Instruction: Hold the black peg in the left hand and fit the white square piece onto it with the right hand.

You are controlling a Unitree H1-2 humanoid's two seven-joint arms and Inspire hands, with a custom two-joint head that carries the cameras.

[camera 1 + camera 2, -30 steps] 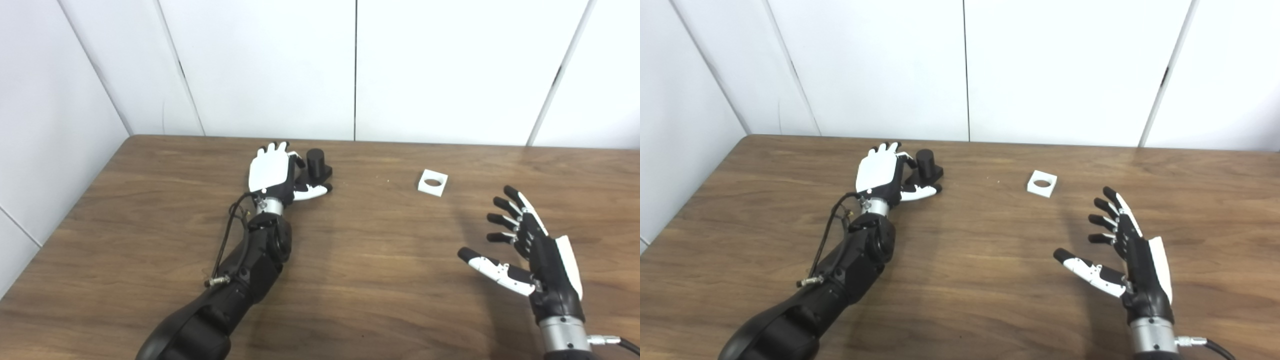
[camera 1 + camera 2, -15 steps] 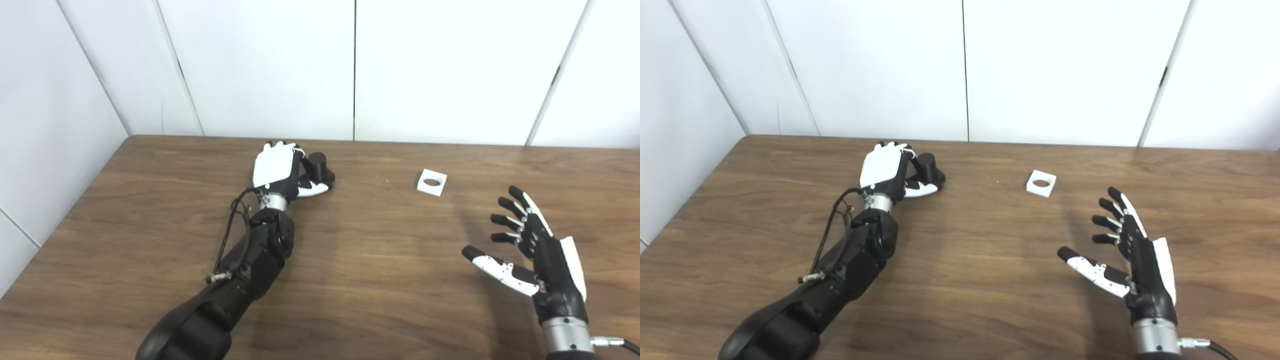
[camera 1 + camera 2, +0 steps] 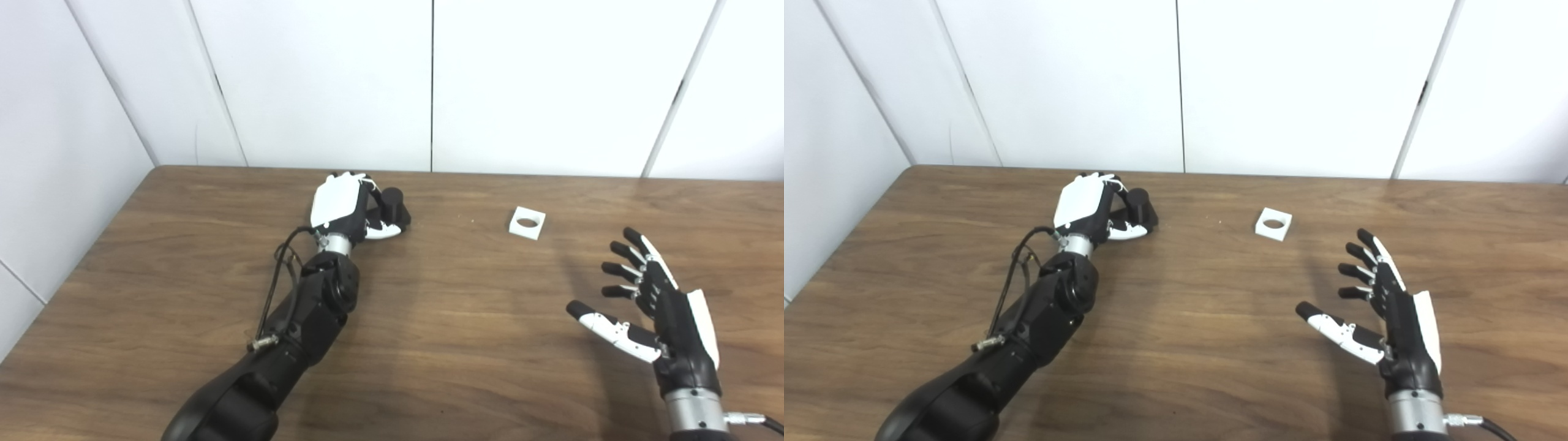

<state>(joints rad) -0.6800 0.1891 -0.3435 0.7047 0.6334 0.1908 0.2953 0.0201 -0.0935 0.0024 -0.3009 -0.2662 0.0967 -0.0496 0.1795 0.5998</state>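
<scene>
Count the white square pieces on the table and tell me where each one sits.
1. The white square piece lies flat on the table, apart from both hands, between the black peg and the open right hand. Nothing suggests another hidden one.

Left hand [image 3: 340, 205]: you see a white back plate, black fingers and a white-shelled thumb.
Left wrist: a silver metal ring.
Left forearm: glossy black, bulky shell; a thin black cable loops beside it to a small metal connector.
Right hand [image 3: 658, 309]: your view shows black fingers, white thumb segments and a white plate.
Right wrist: a silver cuff with a plugged-in cable.
</scene>
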